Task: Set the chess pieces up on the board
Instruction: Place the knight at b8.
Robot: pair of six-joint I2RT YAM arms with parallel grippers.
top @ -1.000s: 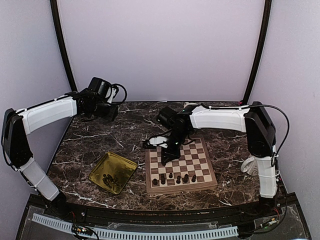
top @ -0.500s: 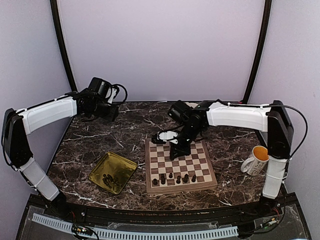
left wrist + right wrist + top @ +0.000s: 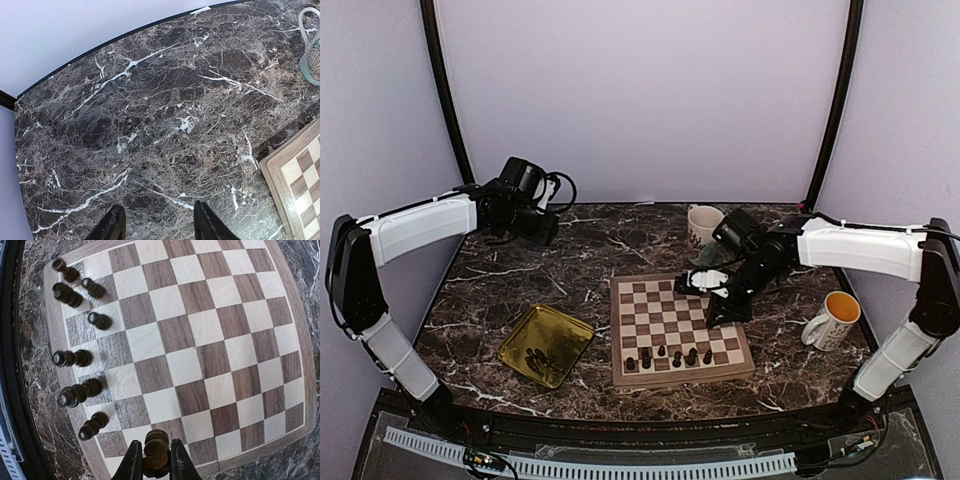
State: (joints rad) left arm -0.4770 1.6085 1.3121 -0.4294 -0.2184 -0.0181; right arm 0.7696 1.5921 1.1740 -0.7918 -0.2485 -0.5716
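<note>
We are mid-placement: our right claw (image 3: 155,452) is clenched on a dark piece (image 3: 156,437), poised just above the board (image 3: 200,325). The standing row (image 3: 75,360) lies off to its left. Next we should carry the piece to a free square beside that row, lower it upright, then let go. Our left claw (image 3: 159,215) hangs parted, holding nothing.

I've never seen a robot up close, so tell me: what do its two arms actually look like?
Both the left arm and right arm are long white shells linked by chunky black joints. A thin black cable loops at the left wrist; another runs along the right arm. Each ends in two slim, tapered black jaws. No markings are legible.
</note>
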